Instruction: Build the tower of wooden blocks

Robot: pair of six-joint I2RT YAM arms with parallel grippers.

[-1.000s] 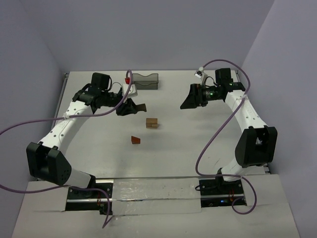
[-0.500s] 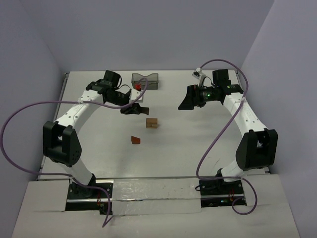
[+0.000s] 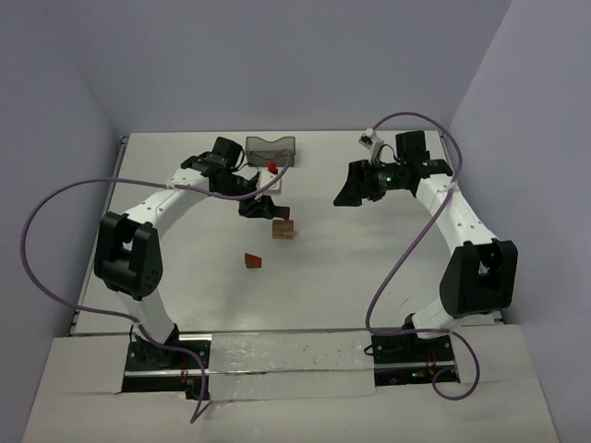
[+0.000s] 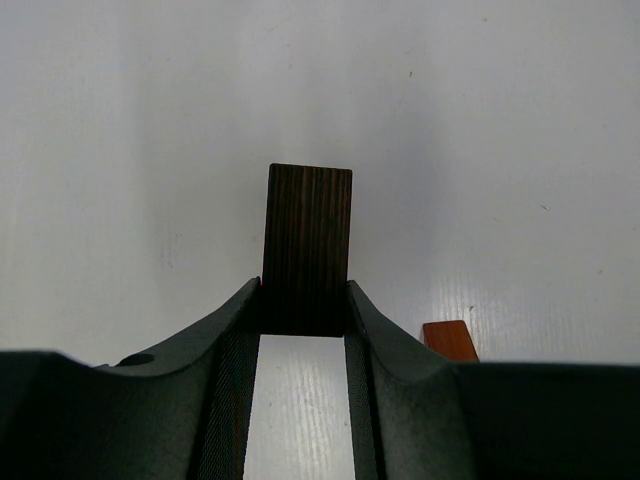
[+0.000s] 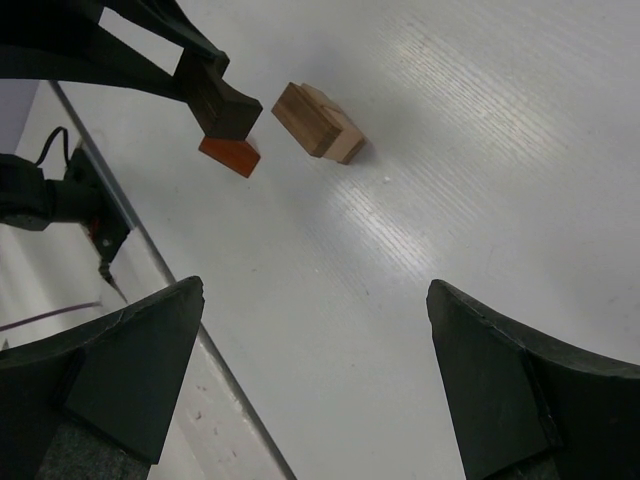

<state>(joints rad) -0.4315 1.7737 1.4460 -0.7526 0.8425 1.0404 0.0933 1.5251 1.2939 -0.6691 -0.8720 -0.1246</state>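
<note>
My left gripper (image 3: 262, 207) is shut on a dark brown block (image 3: 278, 213), which hangs above the table just behind the tan blocks (image 3: 283, 229). In the left wrist view the dark block (image 4: 308, 240) sticks out forward from between the fingers of the left gripper (image 4: 303, 312), and the reddish-brown wedge (image 4: 448, 339) peeks out at lower right. The wedge (image 3: 252, 261) lies alone nearer the arm bases. My right gripper (image 3: 352, 190) hovers open and empty to the right. Its wrist view shows the right gripper (image 5: 312, 290), the tan blocks (image 5: 318, 122), the wedge (image 5: 230, 157) and the held block (image 5: 225, 105).
A dark translucent bin (image 3: 271, 148) stands at the back of the white table (image 3: 351, 268), just behind the left arm. Purple cables loop off both arms. Grey walls close in the table on three sides.
The left arm has swung right and slightly nearer, carrying the dark block from in front of the bin to just behind the tan blocks. The right arm has barely shifted.
</note>
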